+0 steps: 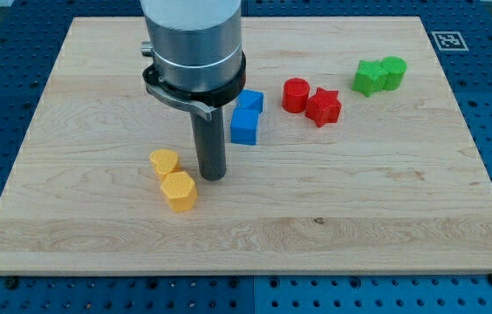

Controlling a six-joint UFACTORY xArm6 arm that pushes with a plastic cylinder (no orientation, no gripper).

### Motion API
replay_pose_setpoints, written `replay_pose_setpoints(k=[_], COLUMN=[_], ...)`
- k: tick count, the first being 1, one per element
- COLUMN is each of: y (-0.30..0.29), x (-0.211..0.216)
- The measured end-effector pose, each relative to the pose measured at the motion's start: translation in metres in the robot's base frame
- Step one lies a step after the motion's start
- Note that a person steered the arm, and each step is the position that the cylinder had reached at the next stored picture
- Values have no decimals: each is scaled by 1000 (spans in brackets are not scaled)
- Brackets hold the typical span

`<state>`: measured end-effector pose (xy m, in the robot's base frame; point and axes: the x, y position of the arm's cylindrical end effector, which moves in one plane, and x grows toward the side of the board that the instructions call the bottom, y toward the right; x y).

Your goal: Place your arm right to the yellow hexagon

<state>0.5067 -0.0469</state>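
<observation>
pale wooden board (pixel 377 218) on a blue pegboard bench fills the view, with the arm's grey body coming down from the view's top. there is no gripper here, nothing to open or close, only a dark rod. my tip (pixel 213 177) rests on the wood near the board's middle.

the yellow hexagon (pixel 180 190) lies just to the view's left of my tip and slightly lower, close but with a sliver of board showing between them. a second yellow block (pixel 165 161), heart-like in shape, sits just above the hexagon, touching or nearly so; i cannot tell which.

judging from this, the task looks almost met: my tip stands on the hexagon's right side. to do it well, i would ease a little toward the view's bottom so the tip lines up level with the hexagon's middle, keeping the gap so nothing gets nudged. any drift to the view's left would shove the hexagon.

two blue blocks (pixel 246 119) stand just above and right of the rod, close to the arm's collar, so a move toward the view's top risks brushing them. a red cylinder (pixel 296 94) and red star (pixel 324 106) sit together further right, and two green blocks (pixel 379 76) near the top right corner, all well apart from the work.
</observation>
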Motion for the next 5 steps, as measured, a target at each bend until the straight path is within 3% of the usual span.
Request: replay_pose_setpoints(k=[2,4,5], y=[0,8,17], x=[-25,-25,7])
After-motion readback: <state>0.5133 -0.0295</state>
